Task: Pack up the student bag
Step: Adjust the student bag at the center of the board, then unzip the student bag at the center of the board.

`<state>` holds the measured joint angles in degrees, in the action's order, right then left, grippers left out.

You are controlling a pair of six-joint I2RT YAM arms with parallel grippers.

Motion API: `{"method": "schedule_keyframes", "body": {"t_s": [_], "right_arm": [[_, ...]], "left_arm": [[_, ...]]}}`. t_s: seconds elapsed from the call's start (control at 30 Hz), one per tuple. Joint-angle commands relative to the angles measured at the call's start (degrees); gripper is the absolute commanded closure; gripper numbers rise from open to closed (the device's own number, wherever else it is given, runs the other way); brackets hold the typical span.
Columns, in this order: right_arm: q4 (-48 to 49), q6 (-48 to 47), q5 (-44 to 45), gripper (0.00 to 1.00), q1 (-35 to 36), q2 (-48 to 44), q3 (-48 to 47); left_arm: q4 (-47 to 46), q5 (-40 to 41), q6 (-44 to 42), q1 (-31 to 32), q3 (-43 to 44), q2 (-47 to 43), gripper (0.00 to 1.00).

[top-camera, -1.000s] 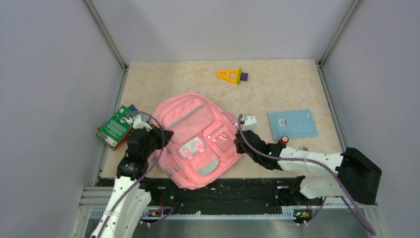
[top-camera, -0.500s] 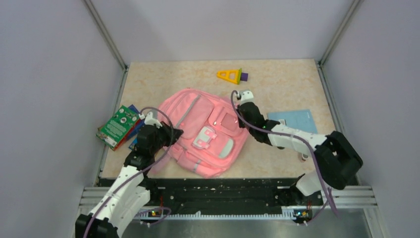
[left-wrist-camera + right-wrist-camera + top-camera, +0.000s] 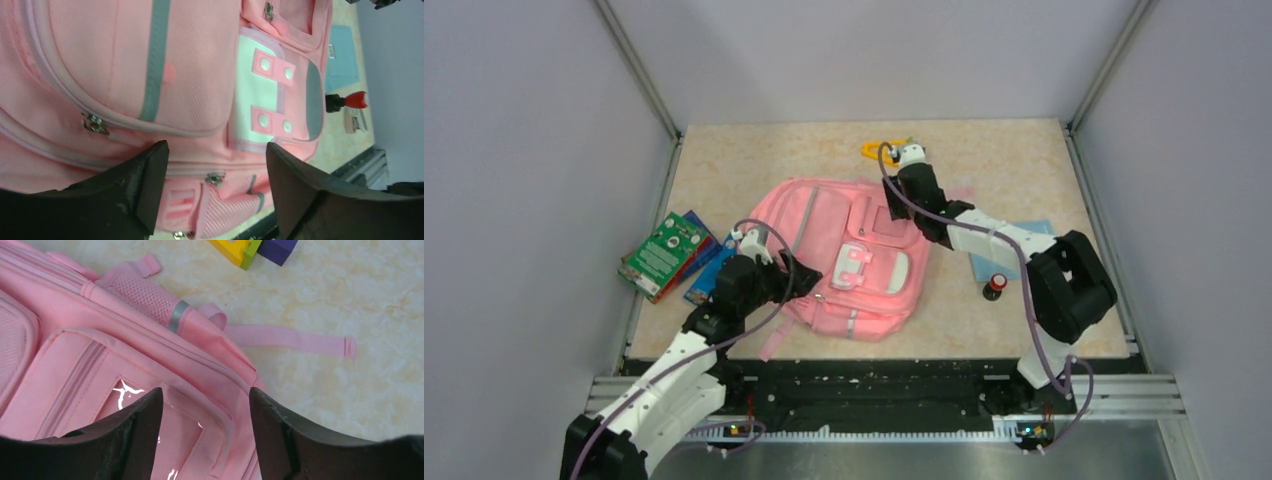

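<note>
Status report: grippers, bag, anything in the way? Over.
Left gripper open over bag front. Right gripper open at bag's far corner. Bag flat, front up. Yellow toy just beyond, clear.

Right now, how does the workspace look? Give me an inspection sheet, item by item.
Surface: beige marbled tabletop, no spills seen.
Job's things: large pink fabric backpack lying front up mid-table, with a loose pink strap trailing on the table.
Clutter: green printed box overlapping a blue box at the left edge; yellow triangular toy with a purple block at the far side; light blue flat card and small black item with a red cap on the right.
Grippers: left gripper and right gripper both open over the backpack, holding nothing.
Cables: purple cables loop along both arms.
Surroundings: plain grey walls; metal frame rails and a dark track along the front edge.
</note>
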<state>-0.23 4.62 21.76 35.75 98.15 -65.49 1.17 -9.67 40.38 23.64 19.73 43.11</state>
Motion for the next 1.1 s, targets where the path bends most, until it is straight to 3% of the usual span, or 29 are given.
{"method": "schedule_keyframes", "body": {"t_s": [0.0, 0.13, 0.23, 0.43, 0.6, 0.9, 1.07], "right_arm": [[-5.5, 3.63, -2.28, 0.34, -0.52, -6.78, -2.73], [-13.31, 12.16, -4.42, 0.32, -0.52, -14.21, 0.1], [-15.36, 19.2, -8.41, 0.31, -0.44, -20.62, 7.93], [-10.27, 29.1, -14.33, 0.27, 0.21, -36.18, 26.18], [-5.65, 36.31, -19.2, 0.26, 1.01, -42.82, 35.64], [9.8, 40.75, -24.24, 0.31, 1.34, -38.31, 41.69], [15.47, 41.69, -25.38, 0.47, 1.34, -33.07, 41.59]], "left_arm": [[8.88, -1.54, -4.77, 0.53, 0.59, -6.38, 0.19], [17.35, -0.1, -2.37, 0.52, 1.38, -11.3, 0.17], [22.79, 0.94, -0.05, 0.53, 0.92, -14.84, 0.17], [27.09, 0.55, 2.3, 1.56, 0.31, -20.4, 0.19], [28.34, 0.84, 3.77, 2.01, 1.06, -16.86, 0.19], [25.1, -0.9, 4.36, 2.85, -0.13, -14.95, 0.19], [23.68, -1.49, 3.49, 3.25, -1.72, -14.98, 0.19]]}}
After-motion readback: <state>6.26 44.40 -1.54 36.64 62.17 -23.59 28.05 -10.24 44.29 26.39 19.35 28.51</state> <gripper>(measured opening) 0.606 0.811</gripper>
